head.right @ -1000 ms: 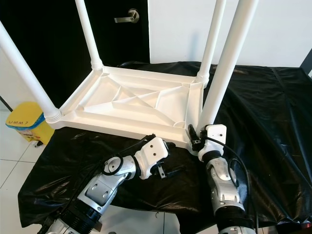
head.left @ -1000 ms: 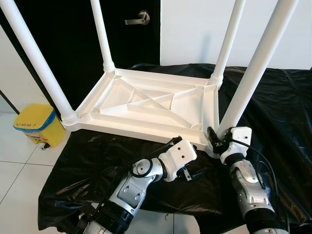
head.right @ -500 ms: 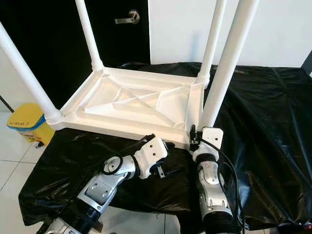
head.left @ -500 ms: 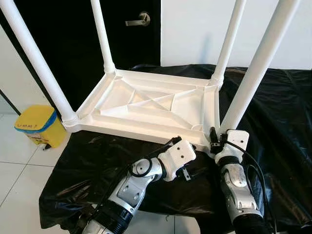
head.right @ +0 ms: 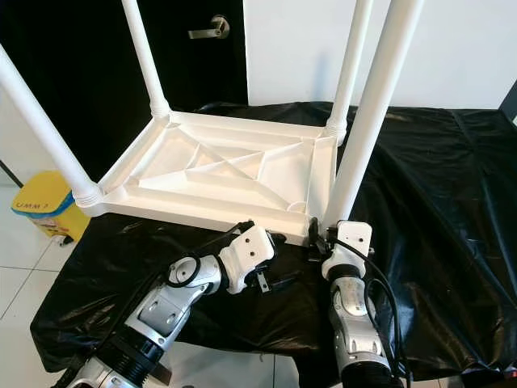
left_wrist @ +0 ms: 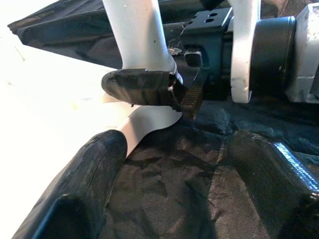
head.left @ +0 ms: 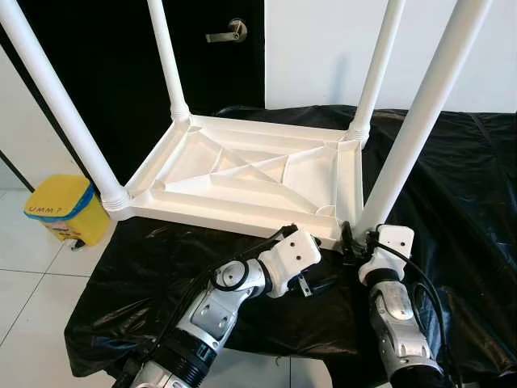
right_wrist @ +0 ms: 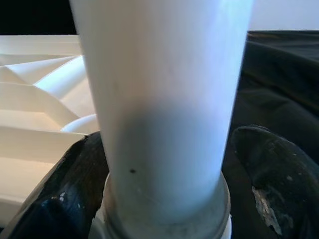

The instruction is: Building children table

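A white plastic children's table [head.left: 234, 212] lies upside down on a black sheet, with its legs standing up. My right gripper [head.left: 349, 241] is at the foot of the near right leg [head.left: 412, 137]. In the right wrist view its two black fingers [right_wrist: 75, 194] stand open on either side of the leg's collar [right_wrist: 164, 219]. My left gripper [head.left: 311, 284] hovers low over the sheet just left of that corner. In the left wrist view it [left_wrist: 179, 189] is open with only cloth between its fingers [left_wrist: 84, 194], facing the right gripper's finger [left_wrist: 139, 87] beside the leg.
The black sheet [head.left: 460, 186] covers the work surface and hangs over its front edge. A yellow bin [head.left: 65, 208] stands on the tiled floor at the left. Behind are a dark door with a handle [head.left: 224, 32] and a white wall.
My right wrist has shifted slightly left and lower while staying at the near right leg's foot. The left gripper has edged a little away from that corner.
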### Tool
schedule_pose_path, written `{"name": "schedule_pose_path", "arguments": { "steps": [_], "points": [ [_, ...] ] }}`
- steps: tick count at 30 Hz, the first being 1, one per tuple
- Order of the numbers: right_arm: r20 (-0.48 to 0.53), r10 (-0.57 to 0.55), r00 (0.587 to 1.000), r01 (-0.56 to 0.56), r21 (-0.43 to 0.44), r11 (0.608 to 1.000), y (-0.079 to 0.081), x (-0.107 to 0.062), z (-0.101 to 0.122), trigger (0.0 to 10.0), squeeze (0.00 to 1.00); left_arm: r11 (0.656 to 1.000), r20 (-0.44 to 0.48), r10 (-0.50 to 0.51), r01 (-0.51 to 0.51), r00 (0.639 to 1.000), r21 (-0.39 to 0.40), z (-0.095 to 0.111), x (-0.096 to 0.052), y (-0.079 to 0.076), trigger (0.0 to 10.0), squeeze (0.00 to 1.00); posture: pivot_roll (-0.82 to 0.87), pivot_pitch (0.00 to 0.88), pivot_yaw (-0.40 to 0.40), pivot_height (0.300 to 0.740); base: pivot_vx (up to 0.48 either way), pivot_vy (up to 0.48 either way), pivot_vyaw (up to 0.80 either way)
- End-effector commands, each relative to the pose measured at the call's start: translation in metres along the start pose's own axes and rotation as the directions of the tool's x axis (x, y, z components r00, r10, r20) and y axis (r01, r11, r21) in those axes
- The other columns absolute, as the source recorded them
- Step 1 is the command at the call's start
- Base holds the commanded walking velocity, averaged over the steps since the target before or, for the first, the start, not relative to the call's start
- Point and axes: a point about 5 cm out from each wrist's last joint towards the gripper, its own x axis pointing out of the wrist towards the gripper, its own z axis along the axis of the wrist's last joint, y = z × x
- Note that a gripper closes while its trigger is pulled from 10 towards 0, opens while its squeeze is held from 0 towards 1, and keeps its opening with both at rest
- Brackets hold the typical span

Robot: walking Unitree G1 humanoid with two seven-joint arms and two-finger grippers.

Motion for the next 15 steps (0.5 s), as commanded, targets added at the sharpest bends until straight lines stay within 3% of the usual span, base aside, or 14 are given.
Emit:
{"name": "schedule_pose_path", "arguments": {
  "steps": [1,10,15],
  "points": [
    [-0.005,0.029,1.0,-0.028,0.01,1.0,0.002,-0.002,-0.001,10.0,0.0,1.0,-0.002,0.012,-0.012,1.0,0.005,-0.001,0.0,0.002,10.0,0.0,-0.17,0.0,0.029,0.74,0.0,0.0,0.0],
    [-0.002,0.212,0.977,-0.211,-0.044,0.976,-0.007,0.0,0.004,10.0,0.0,1.0,0.002,0.005,-0.005,1.0,0.013,0.0,0.002,0.003,10.0,0.0,-0.18,0.0,0.038,0.74,0.0,0.0,0.0],
    [-0.038,0.373,0.927,-0.375,-0.088,0.923,-0.012,0.012,0.009,10.0,0.0,1.0,0.003,0.002,-0.002,1.0,0.017,0.001,0.002,0.005,10.0,0.0,-0.18,0.0,0.043,0.74,0.0,0.0,0.0]
  ]
}}
